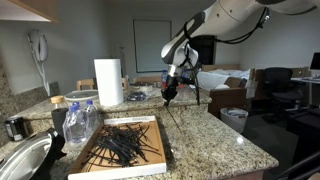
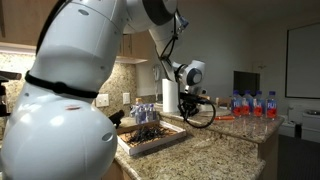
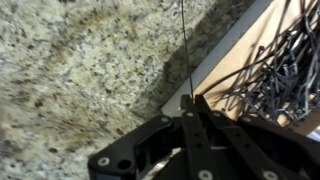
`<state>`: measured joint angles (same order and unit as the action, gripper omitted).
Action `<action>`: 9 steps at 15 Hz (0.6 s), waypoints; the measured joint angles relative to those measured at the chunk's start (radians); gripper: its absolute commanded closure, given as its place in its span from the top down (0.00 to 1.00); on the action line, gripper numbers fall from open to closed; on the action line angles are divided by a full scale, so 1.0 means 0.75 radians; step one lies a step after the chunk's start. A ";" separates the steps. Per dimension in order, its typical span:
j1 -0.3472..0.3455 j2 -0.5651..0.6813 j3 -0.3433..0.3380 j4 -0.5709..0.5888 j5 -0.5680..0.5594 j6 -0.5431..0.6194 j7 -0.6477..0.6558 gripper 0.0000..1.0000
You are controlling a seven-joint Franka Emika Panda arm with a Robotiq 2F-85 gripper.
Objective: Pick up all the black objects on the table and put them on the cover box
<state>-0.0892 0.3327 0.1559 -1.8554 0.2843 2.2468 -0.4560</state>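
In the wrist view my gripper (image 3: 190, 102) is pinched fully together on one thin black strip (image 3: 185, 45). The strip runs straight from the fingertips to the top of the frame, so its far end is cut off. In an exterior view that strip (image 1: 172, 110) is a hairline hanging below the tool, and I can barely trace it against the granite countertop (image 1: 215, 135).

The cover box (image 1: 120, 168) lies on the counter near the gripper and holds a tangled heap of black strips (image 1: 125, 145) too knotted for me to count. In the wrist view its pale edge crosses diagonally, and the held strip sits over bare counter just outside it.

The robot's white body (image 2: 60, 110) fills much of an exterior view. A metal bowl (image 1: 25, 158) is clipped by the frame corner. A paper towel roll (image 1: 108, 82) and water bottles (image 1: 80, 120) crowd one side of the box, while the counter beyond the gripper is open.
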 measured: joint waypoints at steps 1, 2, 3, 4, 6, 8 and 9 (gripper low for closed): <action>0.003 -0.002 0.018 0.033 0.026 -0.033 -0.025 0.06; 0.006 -0.006 0.035 0.068 0.048 -0.068 -0.044 0.07; 0.009 -0.014 0.051 0.103 0.070 -0.109 -0.066 0.07; 0.016 -0.028 0.065 0.139 0.093 -0.158 -0.086 0.07; 0.032 -0.060 0.091 0.200 0.141 -0.251 -0.135 0.07; 0.056 -0.087 0.104 0.244 0.191 -0.324 -0.197 0.06; 0.066 -0.093 0.108 0.258 0.214 -0.360 -0.235 0.07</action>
<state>-0.0396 0.2631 0.2373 -1.6619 0.4449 1.9766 -0.6321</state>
